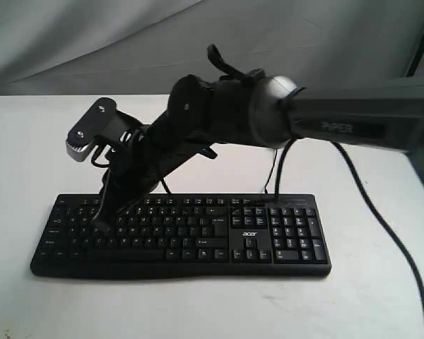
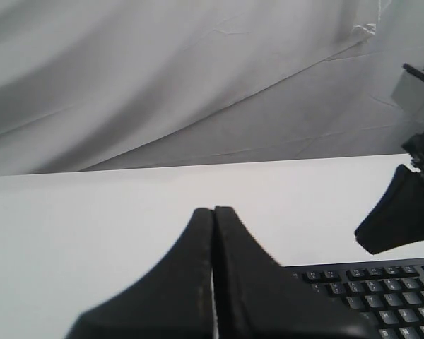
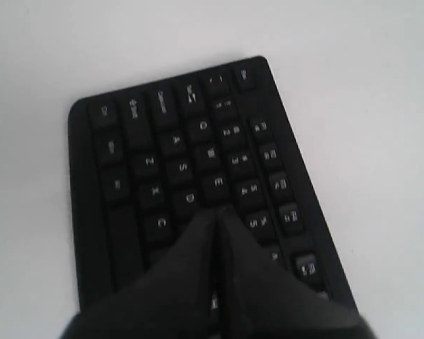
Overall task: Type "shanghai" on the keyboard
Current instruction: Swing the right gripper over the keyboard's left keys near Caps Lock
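The wide black keyboard [image 1: 198, 267] lies on the white table, number pad and "acer" logo towards its right end. My right arm reaches across from the right. Its gripper [image 1: 101, 220] is shut, with the fingertips a little above the left letter keys. In the right wrist view the shut right gripper [image 3: 218, 210] points at the keyboard [image 3: 92, 212] close to the D and E keys; the key under the tip is hidden. My left gripper [image 2: 214, 210] is shut on nothing and hangs over bare table beside the keyboard's [image 2: 381, 289] left end. It is out of the exterior view.
A thin black cable [image 1: 275, 169] rises behind the keyboard. The right arm's thicker cable [image 1: 381, 219] trails over the table on the right. A grey cloth backdrop [image 1: 92, 42] hangs behind the table. The right arm's black fingers [image 2: 396, 215] show in the left wrist view.
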You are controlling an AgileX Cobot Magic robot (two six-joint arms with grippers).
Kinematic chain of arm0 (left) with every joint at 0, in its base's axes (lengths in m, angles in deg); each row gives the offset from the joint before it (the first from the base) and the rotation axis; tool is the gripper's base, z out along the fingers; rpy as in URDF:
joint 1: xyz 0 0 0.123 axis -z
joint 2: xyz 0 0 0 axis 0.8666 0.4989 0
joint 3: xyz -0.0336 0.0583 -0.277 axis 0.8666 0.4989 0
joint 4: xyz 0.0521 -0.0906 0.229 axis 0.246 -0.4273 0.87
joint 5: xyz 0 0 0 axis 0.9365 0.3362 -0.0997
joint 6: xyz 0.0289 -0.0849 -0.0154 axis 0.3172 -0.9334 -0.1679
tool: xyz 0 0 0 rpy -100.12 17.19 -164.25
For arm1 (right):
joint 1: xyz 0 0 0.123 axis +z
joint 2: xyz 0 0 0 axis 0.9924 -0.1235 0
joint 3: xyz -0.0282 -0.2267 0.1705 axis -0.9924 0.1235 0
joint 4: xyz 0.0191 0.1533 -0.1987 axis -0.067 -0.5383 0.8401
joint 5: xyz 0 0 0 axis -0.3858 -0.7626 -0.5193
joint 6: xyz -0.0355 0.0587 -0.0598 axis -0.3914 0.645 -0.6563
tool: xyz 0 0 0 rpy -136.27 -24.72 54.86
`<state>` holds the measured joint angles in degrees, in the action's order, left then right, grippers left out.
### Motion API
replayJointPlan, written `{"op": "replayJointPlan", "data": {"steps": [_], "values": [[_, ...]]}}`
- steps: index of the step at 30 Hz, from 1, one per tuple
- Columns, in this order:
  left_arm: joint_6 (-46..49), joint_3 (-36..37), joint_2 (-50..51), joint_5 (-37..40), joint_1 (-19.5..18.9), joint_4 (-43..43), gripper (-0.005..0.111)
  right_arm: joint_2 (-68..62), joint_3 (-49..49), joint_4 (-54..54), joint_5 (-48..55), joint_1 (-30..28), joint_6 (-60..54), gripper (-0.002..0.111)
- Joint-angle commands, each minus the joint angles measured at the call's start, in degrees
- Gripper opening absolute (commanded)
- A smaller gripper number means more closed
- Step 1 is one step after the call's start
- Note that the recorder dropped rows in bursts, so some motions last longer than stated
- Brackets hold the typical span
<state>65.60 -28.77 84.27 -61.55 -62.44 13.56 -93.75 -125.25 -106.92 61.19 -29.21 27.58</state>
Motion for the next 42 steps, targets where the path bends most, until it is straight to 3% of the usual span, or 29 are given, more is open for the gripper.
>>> {"op": "replayJointPlan", "data": {"steps": [1,11,16,42], "values": [[-0.15,0.1,-0.14,-0.34,0.37,0.0,0.0,-5.19,-8.87,0.12,3.12,1.71,0.85,0.0],[-0.15,0.1,-0.14,-0.34,0.37,0.0,0.0,-16.63,-24.47,3.54,10.32,3.1,5.74,0.0],[-0.15,0.1,-0.14,-0.34,0.37,0.0,0.0,-17.0,-24.67,10.15,9.53,4.01,10.8,0.0],[-0.15,0.1,-0.14,-0.34,0.37,0.0,0.0,-18.52,-24.67,12.58,11.0,4.85,12.36,0.0]]}}
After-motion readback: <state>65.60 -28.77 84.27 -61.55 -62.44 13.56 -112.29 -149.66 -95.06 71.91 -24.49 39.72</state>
